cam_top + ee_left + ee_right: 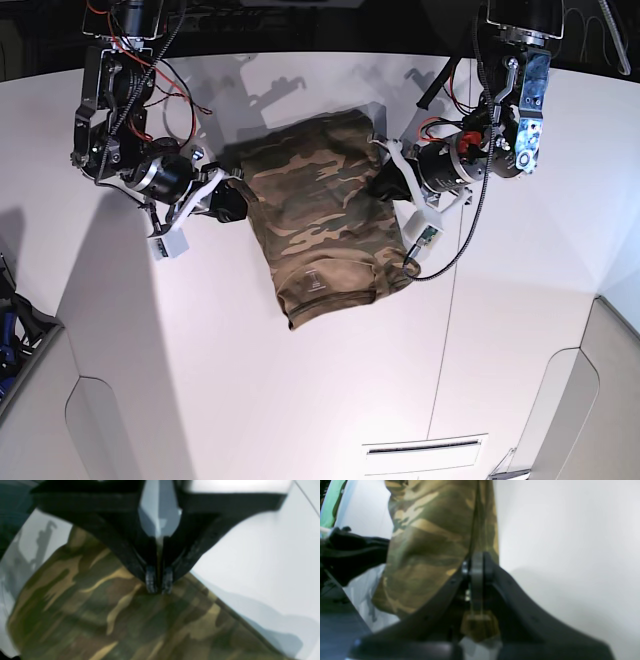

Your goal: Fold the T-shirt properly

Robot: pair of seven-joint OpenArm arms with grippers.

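The camouflage T-shirt (318,215) is stretched between my two grippers over the white table (200,350). Its near end, with a small pale label mark, droops toward the table. In the base view my left gripper (387,186) pinches the shirt's right edge and my right gripper (236,205) pinches its left edge. The left wrist view has the left gripper (159,583) shut, tips pressed into the T-shirt (125,620). The right wrist view has the right gripper (477,566) shut on a fold of the T-shirt (430,545), with cloth showing between its fingers.
The white table has a seam line (448,330) running down its right part and rounded cut-outs at the near edge (90,400). Dark floor lies past the far edge. Loose cables (450,250) hang from the left arm. The other arm's black body (350,552) shows in the right wrist view.
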